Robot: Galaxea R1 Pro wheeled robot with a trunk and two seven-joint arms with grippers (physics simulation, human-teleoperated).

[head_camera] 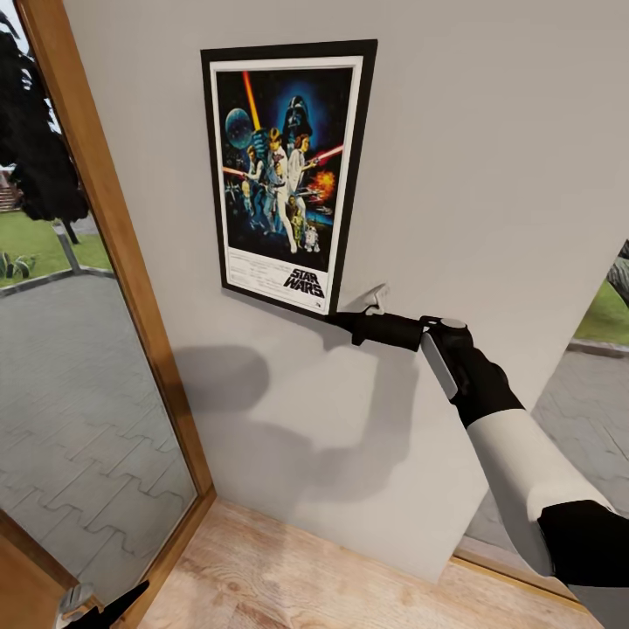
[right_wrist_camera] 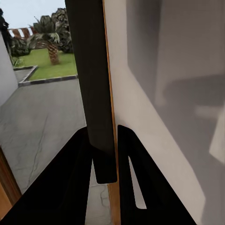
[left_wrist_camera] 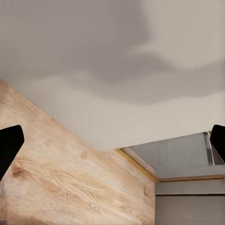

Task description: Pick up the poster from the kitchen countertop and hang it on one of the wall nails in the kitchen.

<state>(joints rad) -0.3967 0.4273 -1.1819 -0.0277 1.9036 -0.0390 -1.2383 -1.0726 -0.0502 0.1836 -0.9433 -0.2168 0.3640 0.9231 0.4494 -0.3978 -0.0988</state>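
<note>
Your right gripper (head_camera: 349, 320) was clamped on the poster (head_camera: 284, 175) at its lower corner, frame edge between the fingers (right_wrist_camera: 133, 178). Poster was held upright just off the wall (head_camera: 489, 157); release slowly, checking first that it hung.

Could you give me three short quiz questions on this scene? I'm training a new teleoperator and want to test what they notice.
1. True or false: the right gripper is shut on the black-framed Star Wars poster.
2. Which corner of the poster does it hold: A upper left, B lower right, C lower left?
3. Fill in: the poster is held just off the pale grey ____.

Key: 1 true; 2 B; 3 wall.
</note>
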